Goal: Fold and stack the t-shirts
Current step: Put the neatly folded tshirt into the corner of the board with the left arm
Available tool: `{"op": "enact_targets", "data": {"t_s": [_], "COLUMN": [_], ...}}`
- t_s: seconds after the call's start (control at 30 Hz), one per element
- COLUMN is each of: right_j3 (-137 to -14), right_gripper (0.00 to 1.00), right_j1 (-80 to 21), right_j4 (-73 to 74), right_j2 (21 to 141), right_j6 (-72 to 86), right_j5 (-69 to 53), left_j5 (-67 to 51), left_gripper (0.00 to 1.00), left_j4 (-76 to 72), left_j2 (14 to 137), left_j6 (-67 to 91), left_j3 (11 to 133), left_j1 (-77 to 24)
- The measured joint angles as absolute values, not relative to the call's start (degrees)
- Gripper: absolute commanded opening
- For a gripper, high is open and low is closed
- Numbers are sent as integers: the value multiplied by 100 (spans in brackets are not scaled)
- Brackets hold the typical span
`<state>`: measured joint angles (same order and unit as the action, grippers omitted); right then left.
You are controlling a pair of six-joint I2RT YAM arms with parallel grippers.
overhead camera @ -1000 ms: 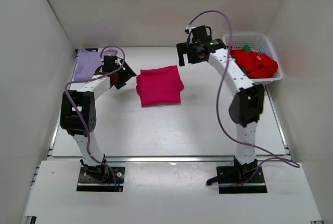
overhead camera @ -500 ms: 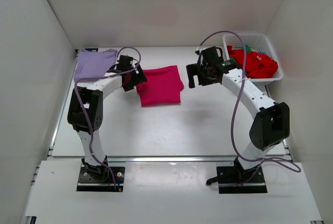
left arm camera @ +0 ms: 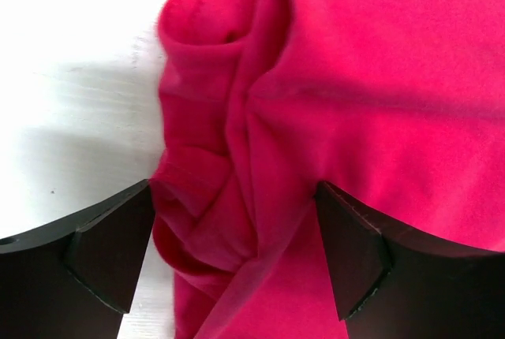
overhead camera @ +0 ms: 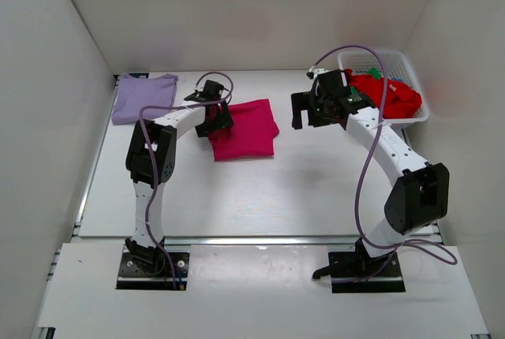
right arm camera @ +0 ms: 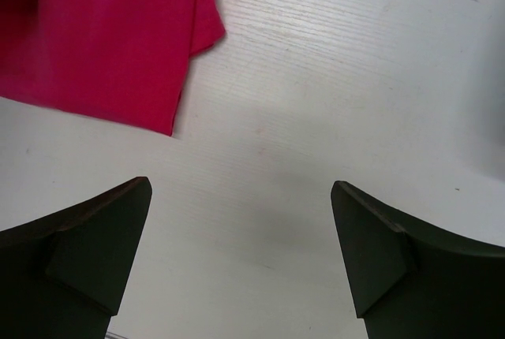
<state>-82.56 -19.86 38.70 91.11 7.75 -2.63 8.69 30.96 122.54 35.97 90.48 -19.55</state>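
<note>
A folded magenta-pink t-shirt lies on the table at centre back. My left gripper is at its left edge. In the left wrist view the open jaws straddle the shirt's bunched, rolled edge, and my left gripper has not closed on it. A folded pale lavender t-shirt lies flat at the back left. My right gripper hovers open and empty over bare table to the right of the magenta shirt, whose corner shows in the right wrist view. Red t-shirts and a bit of green cloth sit in the basket.
The white lattice basket stands at the back right corner against the right wall. White walls close in the table on the left, back and right. The right arm's cable loops above the basket.
My left gripper has moved right, from beside the lavender shirt to the magenta shirt's left edge. My right gripper has come forward and down, to the right of the magenta shirt.
</note>
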Motion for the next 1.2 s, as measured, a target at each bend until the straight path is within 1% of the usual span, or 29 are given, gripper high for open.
{"op": "enact_targets", "data": {"t_s": [0.03,0.07,0.13,0.23,0.27,0.3,0.33,0.37,0.4,0.43,0.47,0.67,0.8,0.9,1.0,1.2], "right_j3": [-8241,-8213,-8171,-8134,-8130,-8119,-8103,-8086,-8066,-8055,-8027,-7905,-7867,-7828,-7784,-7712], "right_gripper": [96,96,95,95,95,95,94,94,94,94,94,93,92,93,92,92], "right_j1": [-1970,-1946,-1907,-1855,-1833,-1822,-1806,-1796,-1787,-1774,-1758,-1717,-1726,-1761,-1761,-1747], "right_j4": [3857,3833,3811,3798,3789,3780,3765,3756,3754,3754,3721,3636,3599,3564,3551,3503], "right_j2": [9111,9109,9109,9107,9105,9100,9094,9076,9061,9041,9019,8903,8903,8892,8873,8799], "right_j6": [775,773,775,775,775,775,775,775,775,775,777,805,845,862,880,880], "right_j5": [-270,-283,-309,-360,-368,-375,-377,-390,-399,-410,-438,-578,-628,-646,-674,-775], "left_j5": [921,976,1044,1116,1114,1100,1057,965,860,773,701,252,281,523,834,1581], "left_gripper": [88,78,71,63,63,54,43,25,13,8,1,0,0,0,0,0], "left_j4": [3214,3301,3382,3380,3312,3251,3162,3055,2943,2862,2797,2724,3188,3496,3820,4641], "left_j2": [12331,12407,12525,12534,12503,12466,12422,12370,12304,12230,12167,12073,12114,12197,12398,13347], "left_j6": [3590,3575,3540,3479,3468,3454,3463,3472,3489,3472,3459,3232,2891,2602,2320,1747], "left_j3": [9179,9303,9467,9435,9362,9295,9205,9083,8956,8849,8750,8611,9015,9673,10580,12964], "left_j1": [-1997,-2036,-2110,-2154,-2161,-2152,-2130,-2102,-2064,-2021,-1975,-1702,-1623,-1601,-1610,-1664]}}
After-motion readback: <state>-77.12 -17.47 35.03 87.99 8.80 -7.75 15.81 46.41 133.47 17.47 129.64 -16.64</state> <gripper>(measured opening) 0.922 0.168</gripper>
